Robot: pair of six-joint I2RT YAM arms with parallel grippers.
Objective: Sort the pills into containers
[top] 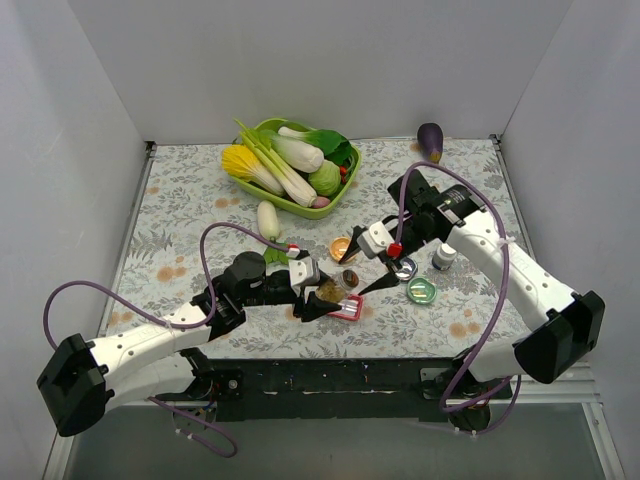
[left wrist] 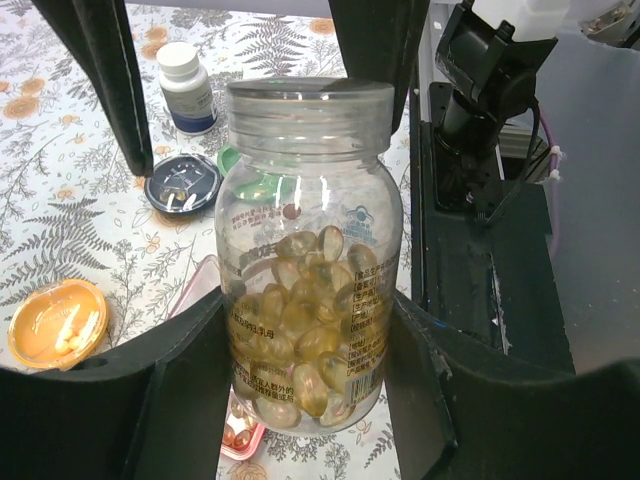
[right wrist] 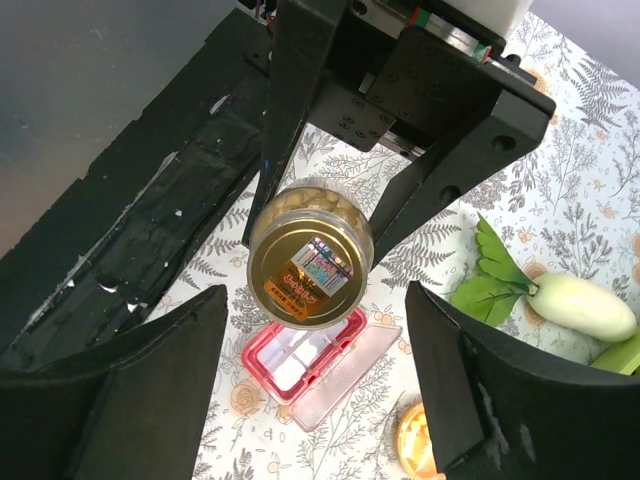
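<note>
My left gripper is shut on a clear gold-capped bottle full of yellowish capsules, held tilted just above the pink-red compartment box. The box lies open, its clear lid folded out beside it. A few reddish-looking capsules show in one corner of the box. Small pale pills lie in an orange cap. My right gripper is open and empty, hovering above the bottle and the box.
A white bottle, a dark cap and a green cap lie right of the box. A green bowl of vegetables stands at the back, with an eggplant and a white radish nearby.
</note>
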